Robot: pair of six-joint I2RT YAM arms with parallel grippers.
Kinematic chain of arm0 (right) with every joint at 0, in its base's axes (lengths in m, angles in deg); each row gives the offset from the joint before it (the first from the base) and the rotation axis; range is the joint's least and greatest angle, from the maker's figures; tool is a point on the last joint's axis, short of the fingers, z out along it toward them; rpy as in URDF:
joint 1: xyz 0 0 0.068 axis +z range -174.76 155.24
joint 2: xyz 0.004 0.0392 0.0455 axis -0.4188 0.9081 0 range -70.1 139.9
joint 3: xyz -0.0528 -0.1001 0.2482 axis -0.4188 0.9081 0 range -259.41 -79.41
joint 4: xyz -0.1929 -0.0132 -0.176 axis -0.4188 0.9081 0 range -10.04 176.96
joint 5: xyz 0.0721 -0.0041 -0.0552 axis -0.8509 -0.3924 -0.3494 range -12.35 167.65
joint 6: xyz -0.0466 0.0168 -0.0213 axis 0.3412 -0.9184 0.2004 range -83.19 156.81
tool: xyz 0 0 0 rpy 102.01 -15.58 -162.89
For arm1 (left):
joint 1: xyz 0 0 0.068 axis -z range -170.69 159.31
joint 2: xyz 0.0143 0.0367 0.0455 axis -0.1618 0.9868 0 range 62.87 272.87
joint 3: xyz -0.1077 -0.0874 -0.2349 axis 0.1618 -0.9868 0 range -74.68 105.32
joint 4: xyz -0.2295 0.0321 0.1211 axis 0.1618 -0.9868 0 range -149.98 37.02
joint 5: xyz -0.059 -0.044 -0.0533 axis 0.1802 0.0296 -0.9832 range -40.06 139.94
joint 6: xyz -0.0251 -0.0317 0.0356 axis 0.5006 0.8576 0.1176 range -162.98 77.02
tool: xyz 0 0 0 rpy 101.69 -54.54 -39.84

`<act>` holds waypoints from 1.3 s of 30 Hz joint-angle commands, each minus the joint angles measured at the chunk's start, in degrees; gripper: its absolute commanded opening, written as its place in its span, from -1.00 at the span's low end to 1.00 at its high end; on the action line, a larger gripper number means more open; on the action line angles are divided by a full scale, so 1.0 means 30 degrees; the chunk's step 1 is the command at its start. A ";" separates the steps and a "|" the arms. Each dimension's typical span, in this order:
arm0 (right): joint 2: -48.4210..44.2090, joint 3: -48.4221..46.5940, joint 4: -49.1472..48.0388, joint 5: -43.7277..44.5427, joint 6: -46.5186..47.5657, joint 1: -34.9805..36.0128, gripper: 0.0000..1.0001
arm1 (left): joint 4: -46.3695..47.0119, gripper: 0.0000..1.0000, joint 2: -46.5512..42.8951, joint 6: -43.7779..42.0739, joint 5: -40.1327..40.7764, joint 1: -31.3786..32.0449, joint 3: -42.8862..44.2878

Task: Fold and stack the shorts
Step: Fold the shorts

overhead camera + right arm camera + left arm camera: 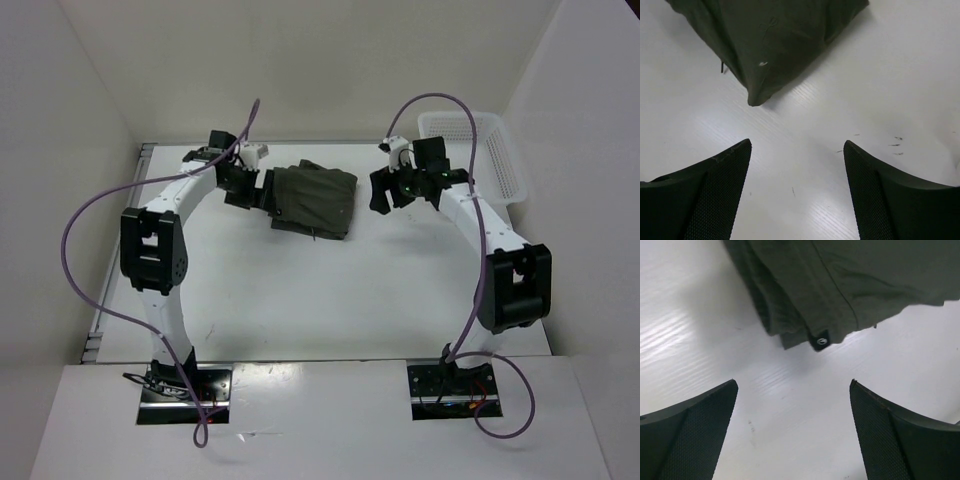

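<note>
We are seeing the shorts point(315, 198) lying between our spread-apart grippers, left gripper point(262, 192) nearer than right gripper point(385, 195).

Upper centre of your top view: the shorts point(315, 200) lie on the tabletop point(300, 290), with the left fingers point(250, 190) just beside their left edge, the right fingers point(380, 195) near their right, and the basket point(500, 160) at upper right.

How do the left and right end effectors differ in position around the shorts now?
The left end effector sits close beside the left edge of the shorts; the right end effector stands off, bare table between. The left one's camera shows an edge with a snap; the right one's, a plain corner. Both are open and empty.
</note>
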 commanded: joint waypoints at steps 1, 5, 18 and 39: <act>-0.1124 0.0778 -0.0506 0.0395 -0.0049 -0.0203 0.58 | 0.1688 0.95 -0.0474 -0.0084 -0.1108 0.0995 -0.0761; -0.0485 0.0957 -0.2200 0.0221 -0.1160 -0.0203 0.45 | 0.1690 0.82 0.0607 -0.0084 -0.1547 0.1202 0.0028; 0.8918 -0.8441 -0.4317 -0.0130 -0.7637 -0.0203 0.40 | 0.2276 0.78 0.2423 -0.0084 -0.1254 0.1728 0.0174; 1.4489 -1.2255 -0.4317 -0.1216 -1.0481 -0.0203 0.48 | 0.1749 -0.06 0.3949 -0.0084 -0.2221 0.1729 0.2228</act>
